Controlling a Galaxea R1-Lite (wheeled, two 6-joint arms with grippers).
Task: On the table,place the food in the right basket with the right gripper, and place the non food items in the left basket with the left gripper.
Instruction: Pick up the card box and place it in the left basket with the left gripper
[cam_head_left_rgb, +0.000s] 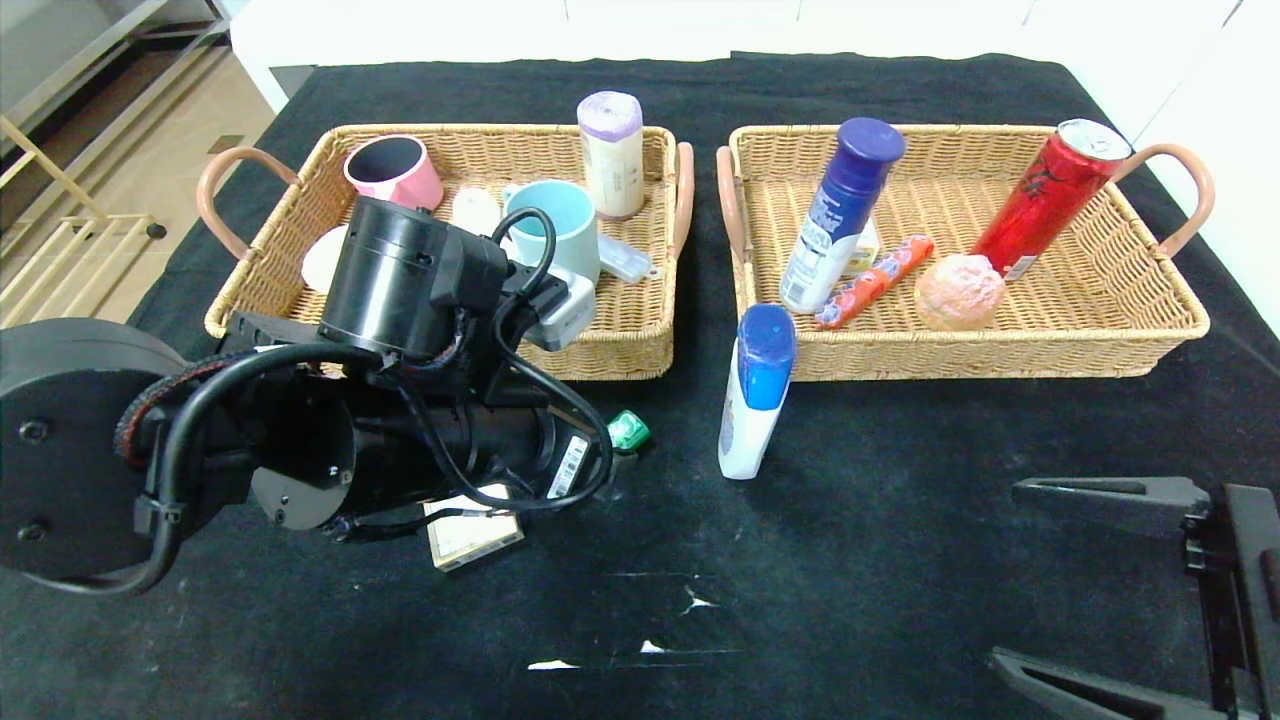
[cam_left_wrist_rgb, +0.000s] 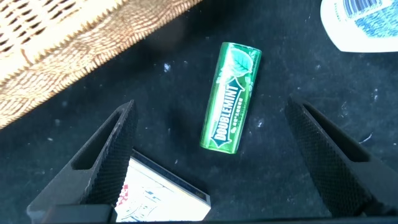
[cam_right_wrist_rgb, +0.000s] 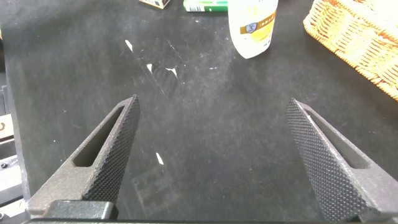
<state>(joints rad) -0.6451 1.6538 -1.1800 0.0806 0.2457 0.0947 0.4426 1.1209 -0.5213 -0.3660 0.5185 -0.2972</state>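
1. Hovering over the table's (cam_head_left_rgb: 900, 560) front-left part, the left gripper (cam_left_wrist_rgb: 217, 162) has its fingers spread wide around a green Doublemint gum pack (cam_left_wrist_rgb: 231, 97).
2. The gum pack lies flat on the black cloth, just before the left basket (cam_head_left_rgb: 620, 345), beside a small card box (cam_left_wrist_rgb: 163, 194).
3. The right gripper (cam_right_wrist_rgb: 214, 155) rests near the front-right corner, fingers apart, holding nothing.

From the head view we see only one end of the green Doublemint gum pack (cam_head_left_rgb: 628, 431); the left arm's black body (cam_head_left_rgb: 400, 300) covers the rest and hides the left gripper entirely. The small cream card box (cam_head_left_rgb: 473, 533) is half under that arm too. The right gripper (cam_head_left_rgb: 1100, 580) is cut by the lower right edge. The white blue-capped bottle (cam_left_wrist_rgb: 364, 25) is cropped in both wrist views.
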